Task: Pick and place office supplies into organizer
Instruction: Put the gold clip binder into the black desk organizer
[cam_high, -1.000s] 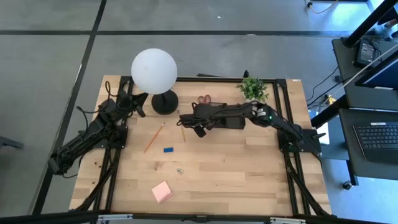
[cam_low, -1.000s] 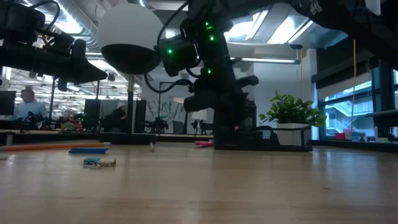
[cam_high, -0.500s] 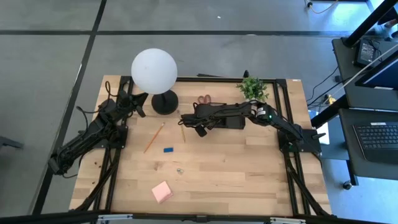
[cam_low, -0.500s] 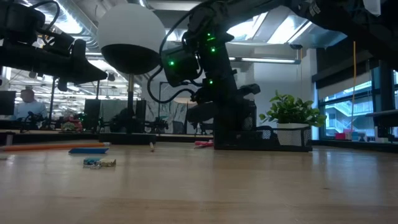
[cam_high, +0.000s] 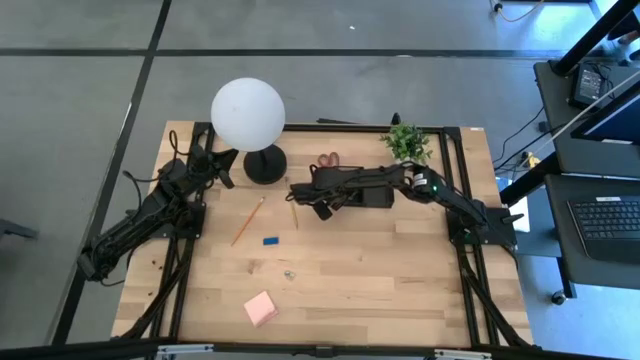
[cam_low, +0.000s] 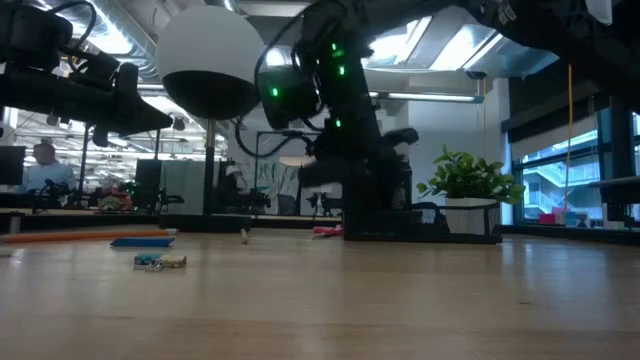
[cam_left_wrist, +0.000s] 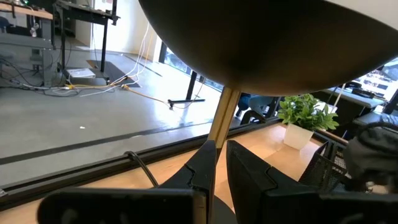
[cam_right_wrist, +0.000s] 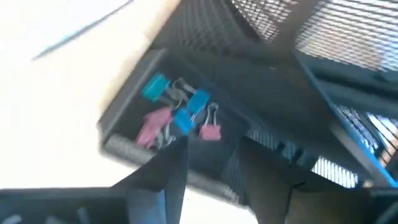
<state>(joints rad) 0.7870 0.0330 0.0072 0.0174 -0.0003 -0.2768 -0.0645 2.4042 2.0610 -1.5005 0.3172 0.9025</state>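
Note:
The black mesh organizer (cam_high: 365, 198) stands at the far middle of the table, and my right gripper (cam_high: 303, 194) hovers open over its left end. In the right wrist view the open fingers (cam_right_wrist: 168, 177) frame a small compartment holding blue and pink binder clips (cam_right_wrist: 180, 115). Red-handled scissors (cam_high: 328, 158) lie at the organizer's left side. Two pencils (cam_high: 248, 220) (cam_high: 294, 213), a blue eraser (cam_high: 270, 240), small metal clips (cam_high: 288, 272) and a pink sticky pad (cam_high: 261, 308) lie flat on the wood. I see no pens. My left gripper (cam_high: 222, 165) waits shut by the lamp base.
A white globe lamp (cam_high: 247, 112) on a round black base (cam_high: 265, 165) stands at the far left, close to my left gripper. A small green plant (cam_high: 405, 142) sits at the organizer's far right. Bare wood lies between the loose items and the near edge.
My right gripper has dipped slightly over the organizer's left end. The things on the table have stayed where they were.

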